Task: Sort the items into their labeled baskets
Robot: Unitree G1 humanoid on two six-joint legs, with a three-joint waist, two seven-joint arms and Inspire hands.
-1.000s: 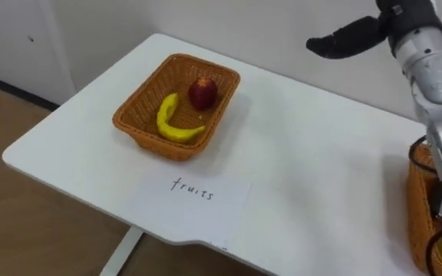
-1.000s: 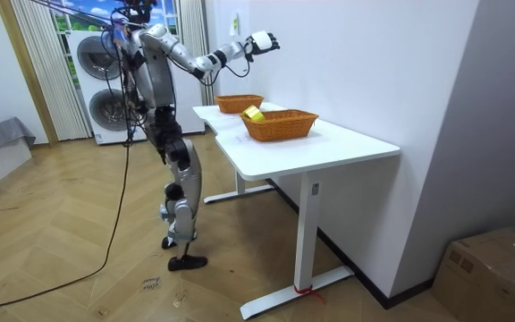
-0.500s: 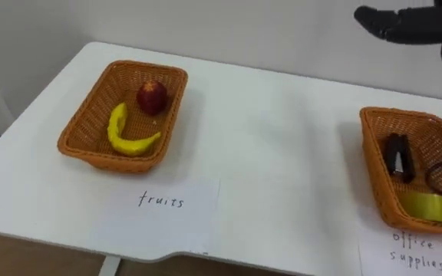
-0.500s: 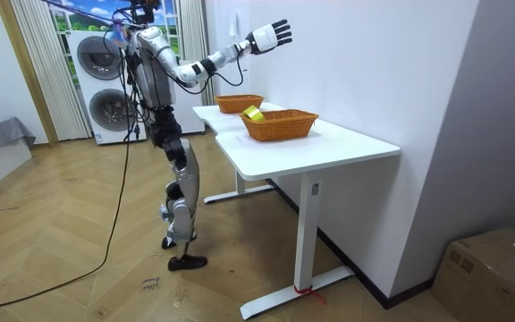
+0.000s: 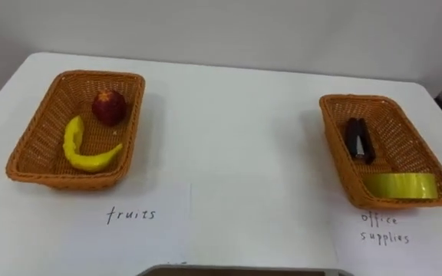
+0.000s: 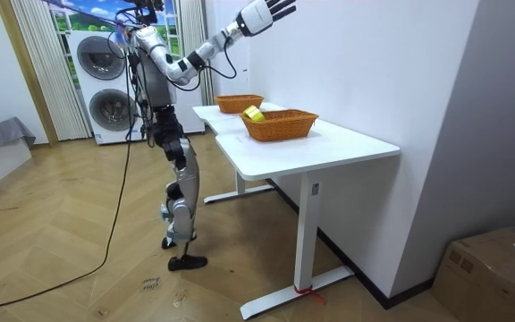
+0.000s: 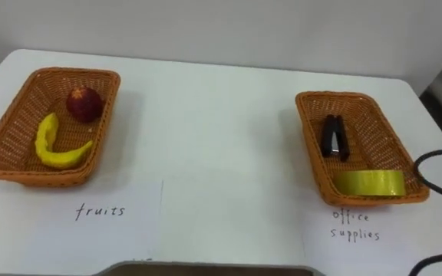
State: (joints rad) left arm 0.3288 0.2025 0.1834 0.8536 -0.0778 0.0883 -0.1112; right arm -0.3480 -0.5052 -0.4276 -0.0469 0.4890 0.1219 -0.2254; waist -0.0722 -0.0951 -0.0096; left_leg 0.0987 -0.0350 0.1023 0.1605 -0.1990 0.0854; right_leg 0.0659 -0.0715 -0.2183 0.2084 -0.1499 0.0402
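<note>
Reaching high above table [image 6: 347, 143] level, right hand [image 6: 257, 15] spread wide open, holding nothing, touching nothing.

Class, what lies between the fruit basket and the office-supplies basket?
Nothing: only bare tabletop separates fruit basket and office-supplies basket, seen in both eye views.

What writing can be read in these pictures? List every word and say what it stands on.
"fruits": handwritten on a white paper sheet lying on the table, in front of the left basket.
"office supplies": handwritten in two lines on a second paper sheet, in front of the right basket.
No other text can be read.
</note>
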